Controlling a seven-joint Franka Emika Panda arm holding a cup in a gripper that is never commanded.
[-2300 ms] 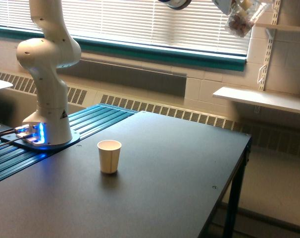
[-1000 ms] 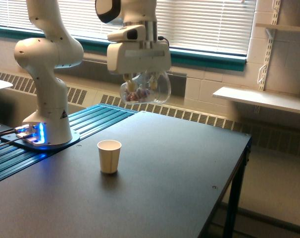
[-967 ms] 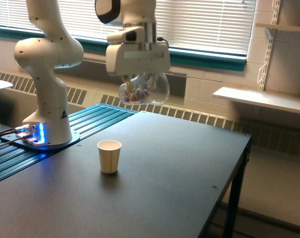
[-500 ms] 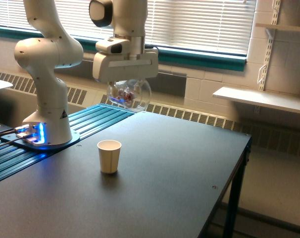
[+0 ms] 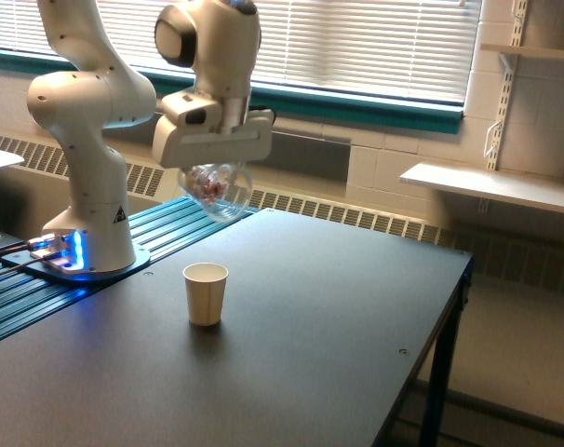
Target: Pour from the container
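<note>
Overhead, the white claw (image 5: 214,173) is gripping the clear rounded glass container (image 5: 216,191), hanging above the small cream paper cup (image 5: 206,293) on the dark surface (image 5: 291,354).

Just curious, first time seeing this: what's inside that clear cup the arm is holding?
Small reddish-brown bits show through the clear container, which hangs under the gripper. The gripper hides its top, so how full it is cannot be seen.

A robotics lab, set up in an institutional room: a white arm (image 5: 87,140) is bolted at its base (image 5: 77,261) beside a bare dark tabletop (image 5: 338,326). Painted block walls (image 5: 403,168), long window blinds (image 5: 356,47) (closed), a baseboard heater (image 5: 356,216) and bracket shelves (image 5: 491,186) complete it.
</note>
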